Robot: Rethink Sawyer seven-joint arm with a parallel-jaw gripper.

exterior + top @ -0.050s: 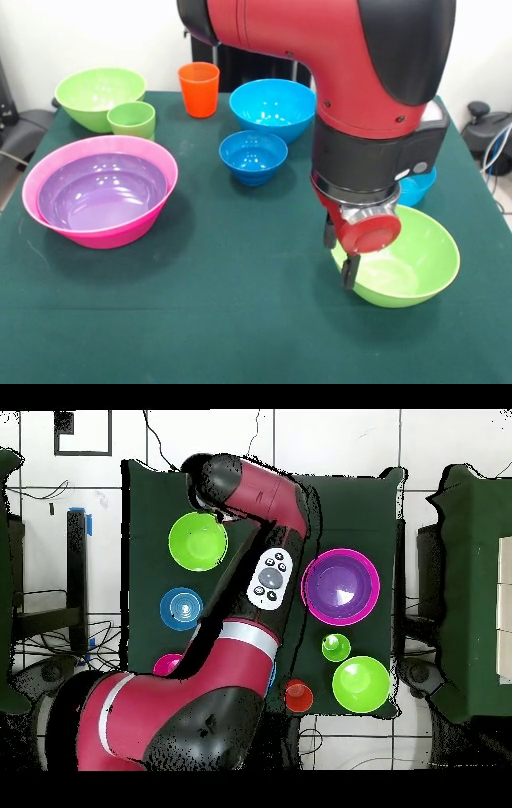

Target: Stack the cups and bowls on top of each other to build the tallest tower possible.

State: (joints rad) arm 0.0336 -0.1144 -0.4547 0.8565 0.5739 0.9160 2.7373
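Observation:
A lime green bowl (408,260) (198,541) sits at the front right of the green table (240,320). My gripper (339,256) hangs at its left rim, open, both fingers above the rim. In the overhead view the arm covers the gripper. At the left, a purple bowl (102,190) (341,587) is nested in the big pink bowl (36,188). Behind them stand a second lime bowl (96,92) (361,683) and a small light green cup (133,120) (336,647). The orange cup (198,88) (298,696) stands at the back.
Two blue bowls, a large one (272,108) and a smaller one (253,156), stand in the middle at the back. A third blue bowl (418,189) (181,608) peeks out behind my arm, close to the green bowl.

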